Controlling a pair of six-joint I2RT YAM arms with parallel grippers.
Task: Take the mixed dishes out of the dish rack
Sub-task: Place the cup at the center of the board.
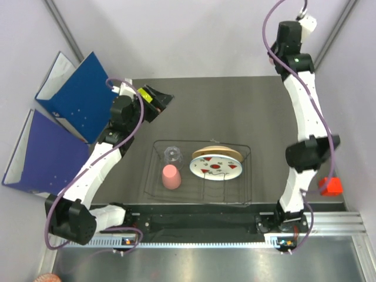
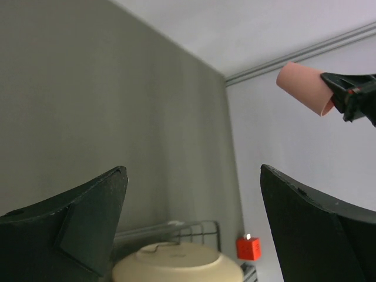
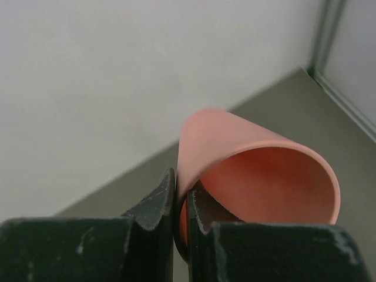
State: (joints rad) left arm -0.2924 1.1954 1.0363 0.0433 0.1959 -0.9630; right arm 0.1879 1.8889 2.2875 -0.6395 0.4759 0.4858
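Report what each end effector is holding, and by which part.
Right end effector: salmon-pink cup, pinched at its rim, one finger inside the wall and one outside. Left end effector: open, holding nothing.

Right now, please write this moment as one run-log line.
left gripper open, empty | right gripper shut on pink cup rim, raised | white plate, tumbler in dish rack

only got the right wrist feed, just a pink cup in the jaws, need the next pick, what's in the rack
observer: The dish rack holds another pink cup, a clear tumbler, a tan plate and a white plate with red marks.
operator: where's the left gripper
observer: The left gripper is open, empty, past the rack's far left corner near the blue binders.
operator: anything off to the right
observer: A small orange-red block near the table's right edge.
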